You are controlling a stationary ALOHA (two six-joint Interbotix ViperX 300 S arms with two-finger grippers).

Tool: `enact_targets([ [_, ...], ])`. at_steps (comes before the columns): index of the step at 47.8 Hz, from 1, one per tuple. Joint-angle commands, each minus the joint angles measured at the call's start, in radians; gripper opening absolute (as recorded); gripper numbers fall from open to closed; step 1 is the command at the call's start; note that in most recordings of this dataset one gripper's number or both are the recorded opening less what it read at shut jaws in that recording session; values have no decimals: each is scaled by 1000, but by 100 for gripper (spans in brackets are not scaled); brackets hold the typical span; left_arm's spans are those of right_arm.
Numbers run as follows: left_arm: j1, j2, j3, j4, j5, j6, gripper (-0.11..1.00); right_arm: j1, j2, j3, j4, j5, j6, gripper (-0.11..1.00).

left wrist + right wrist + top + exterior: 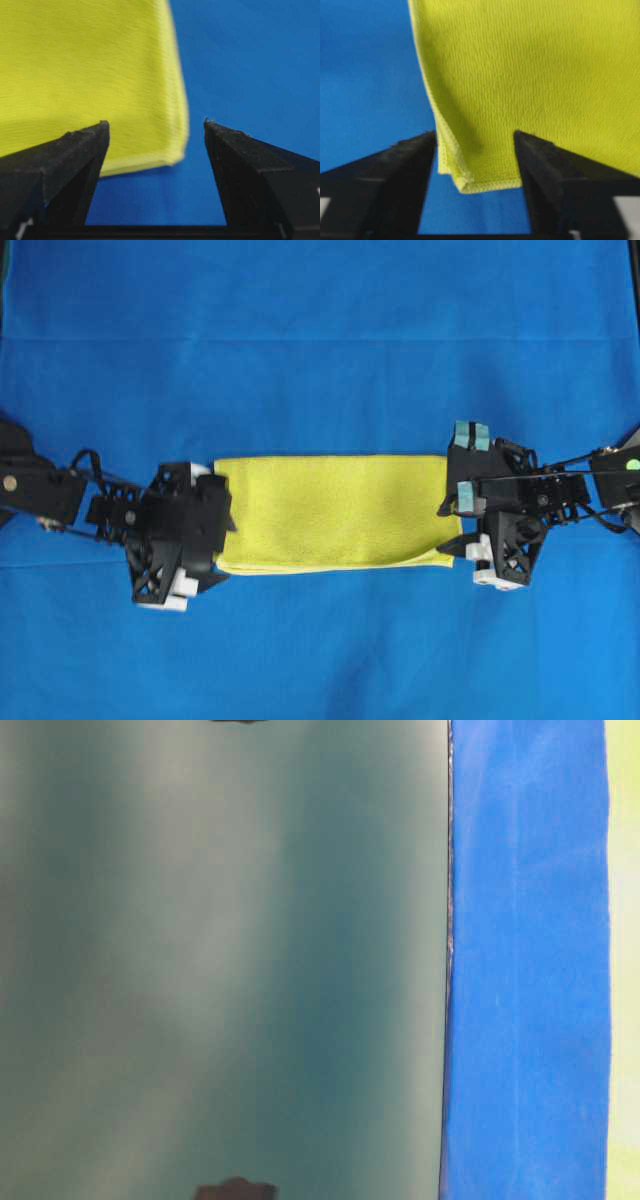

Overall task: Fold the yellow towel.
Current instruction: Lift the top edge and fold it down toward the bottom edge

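Towel: I see the yellow towel (pixel 335 512) folded into a long band, flat on the blue sheet (pixel 320 330)
Left gripper (pixel 205 530): at the band's left end
Right gripper (pixel 462 502): at its right end
Jaws: I can't judge their spread from above

1. A large blue cloth (pixel 320 330) covers the whole work surface in the overhead view and lies mostly flat, with a few soft creases.
2. The light is even and makes no strong shadows.
3. In the table-level view a smooth grey-green panel (pixel 220 960) fills the left part.
4. Beside this panel the blue cloth is seen again, and a pale yellowish strip (pixel 625 960) runs along the right edge.
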Motion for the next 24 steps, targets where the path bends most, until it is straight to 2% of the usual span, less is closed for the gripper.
enact_targets([
  [1,49,-44,-20,0,6,8,70,-31,-44,-23,-37,6,5,57],
  [5,94,-46,-18,0,6,25,66,-86,-54,-15,-64,14,8,57],
  [13,169,-32,-23,0,5,67,64,-190,-40,0,-83,25,6,57],
  [24,244,29,-14,0,-20,97,64,-270,43,12,-106,18,6,57],
])
